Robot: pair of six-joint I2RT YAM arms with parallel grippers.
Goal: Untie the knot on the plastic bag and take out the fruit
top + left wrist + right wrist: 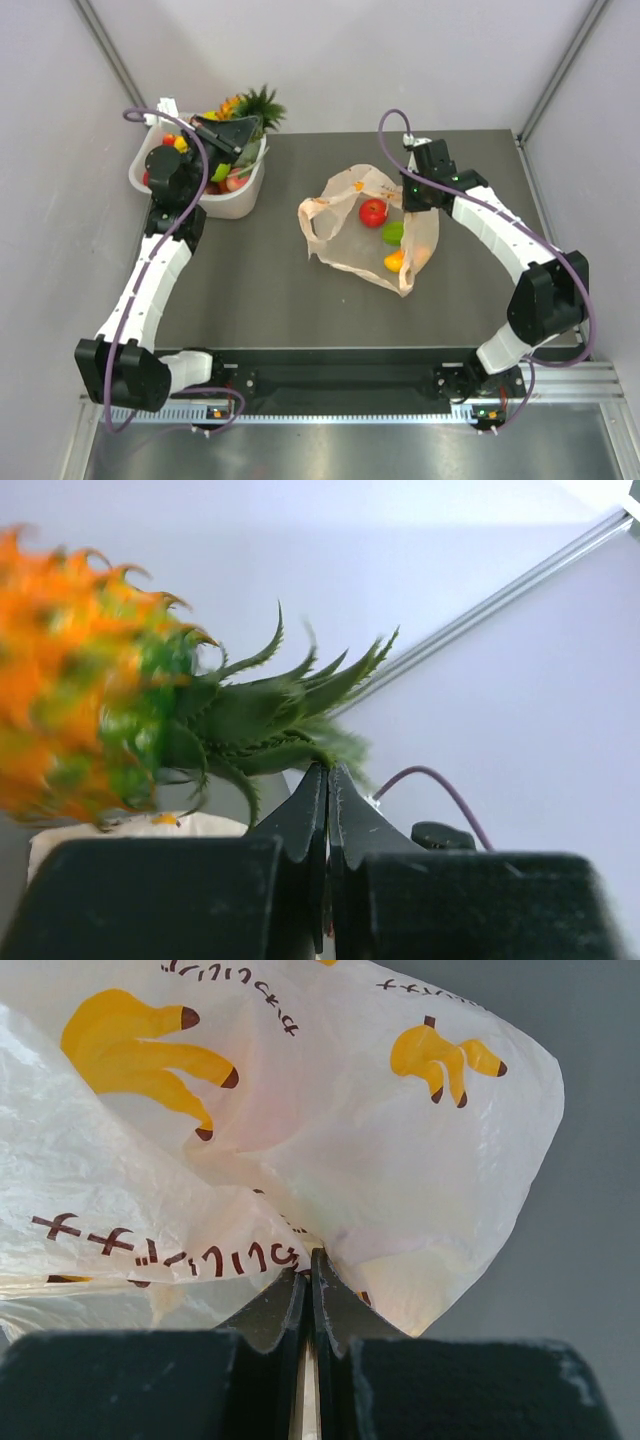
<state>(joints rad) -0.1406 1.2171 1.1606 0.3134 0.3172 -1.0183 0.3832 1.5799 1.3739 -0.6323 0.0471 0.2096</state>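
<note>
Crinkly peach bag (335,200) holds red, green, orange fruit (373,211); right gripper (311,1260) pinches it; left gripper (327,775) closed beside pineapple (60,680) at tub (235,208)

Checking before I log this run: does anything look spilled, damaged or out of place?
Nothing spilled or torn that I can see. The pineapple pokes over the far rim of the white tub, and the plastic bag lies crumpled with fruit pieces inside.
</note>
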